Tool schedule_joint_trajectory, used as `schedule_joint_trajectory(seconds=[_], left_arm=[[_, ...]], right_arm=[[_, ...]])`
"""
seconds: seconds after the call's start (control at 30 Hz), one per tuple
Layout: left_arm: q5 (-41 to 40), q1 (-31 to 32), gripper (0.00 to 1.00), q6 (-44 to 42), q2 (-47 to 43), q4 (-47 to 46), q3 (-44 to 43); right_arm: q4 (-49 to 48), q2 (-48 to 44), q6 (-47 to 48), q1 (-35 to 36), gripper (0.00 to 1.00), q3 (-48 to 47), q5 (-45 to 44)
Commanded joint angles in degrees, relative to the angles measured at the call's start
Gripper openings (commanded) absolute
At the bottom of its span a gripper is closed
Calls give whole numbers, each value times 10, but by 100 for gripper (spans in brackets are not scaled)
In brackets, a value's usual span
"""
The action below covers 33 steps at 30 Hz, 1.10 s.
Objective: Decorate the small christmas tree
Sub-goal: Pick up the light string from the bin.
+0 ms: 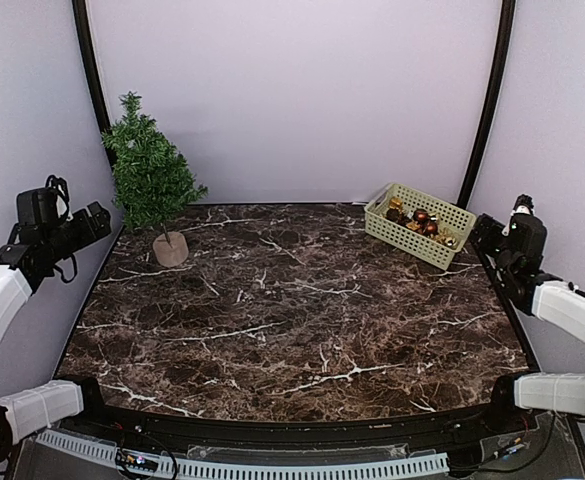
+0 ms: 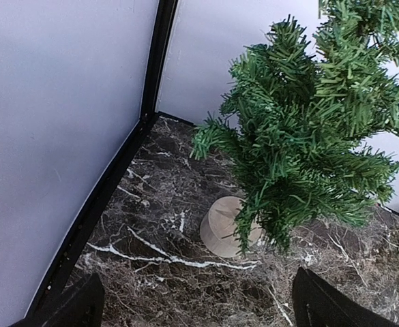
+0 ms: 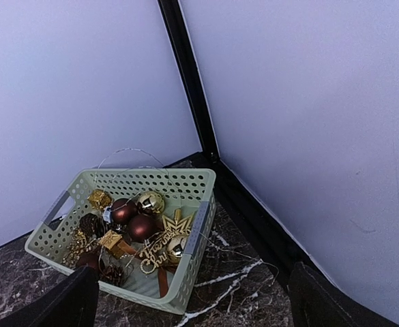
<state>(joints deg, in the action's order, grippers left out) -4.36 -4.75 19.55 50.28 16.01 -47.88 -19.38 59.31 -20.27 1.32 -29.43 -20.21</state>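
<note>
The small christmas tree [image 1: 150, 180] stands upright on its pale wooden base [image 2: 221, 226] in the far left corner of the tabletop [image 1: 292, 320], near both the left edge and the back wall [image 1: 292, 100]. A pale green perforated basket [image 1: 419, 225] of brown and gold ornaments [image 3: 134, 221] sits in the far right corner, angled to the edges and well apart from the tree. Dark white-veined marble runs between them.

The left end effector [image 1: 100, 215] hovers off the left edge near the tree, open wide. The right end effector [image 1: 482, 232] hovers just beside the basket, equally open.

The back wall and side walls [image 1: 22, 100] are pale lilac, joined at black corner posts [image 1: 90, 70].
</note>
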Motion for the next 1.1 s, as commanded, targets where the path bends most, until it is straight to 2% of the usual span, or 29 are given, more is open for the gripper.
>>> schedule_joint_trajectory(seconds=[0.0,0.1,0.2,0.33,0.5,0.7,0.87,1.07], left_arm=[[13,0,99,-25,-12,27,-37],[22,0,99,-21,-19,20,-47],[77,-1,99,-10,-18,6,-52],[141,0,99,-7,-5,-24,-53],[177,0,99,-48,28,-45,-55],[166,-1,99,-78,65,-47,-51],[148,-2,99,-89,36,-97,-9],[133,-5,99,-99,2,-92,6]], right_arm=[[17,-34,3,-4,99,-9,11],[19,-56,6,-4,99,-1,45],[27,-69,15,-3,98,-7,118],[109,-37,16,6,96,-80,171],[274,51,35,32,94,-218,152],[361,171,16,37,95,-346,108],[355,298,-3,29,96,-427,130],[330,463,-4,27,95,-543,142]])
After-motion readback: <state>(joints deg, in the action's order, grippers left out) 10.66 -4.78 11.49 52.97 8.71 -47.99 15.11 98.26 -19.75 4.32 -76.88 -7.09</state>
